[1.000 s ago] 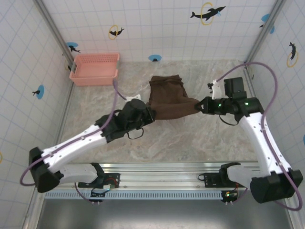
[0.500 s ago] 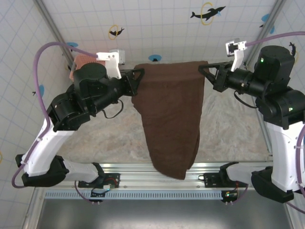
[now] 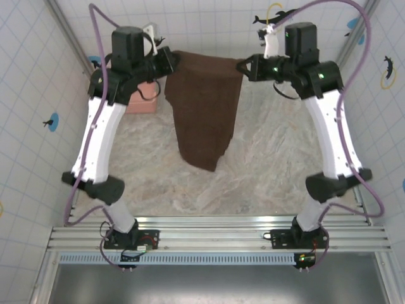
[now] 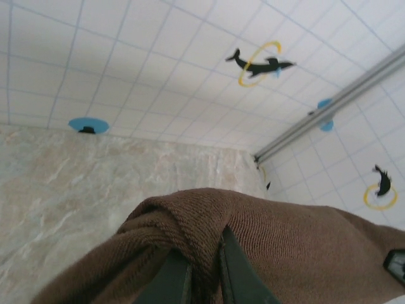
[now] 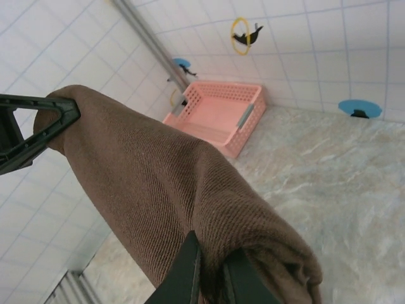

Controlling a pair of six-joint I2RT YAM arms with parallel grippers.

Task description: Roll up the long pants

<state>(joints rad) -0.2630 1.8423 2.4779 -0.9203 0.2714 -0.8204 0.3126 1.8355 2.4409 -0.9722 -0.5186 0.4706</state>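
Because the pants (image 3: 204,107) are soft, limp and fairly light, I judge they will sag from wherever they are pinched; their loose lower end hangs toward the desk (image 3: 278,177), touching or not I cannot tell; farther up, the left hand (image 3: 172,62) and right hand (image 3: 245,67) each clamp one top corner, cloth spread between them; those corners suit holding; beyond sits the basket (image 5: 218,114).

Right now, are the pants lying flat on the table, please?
No, the pants hang down between the left gripper and the right gripper, each shut on a top corner.
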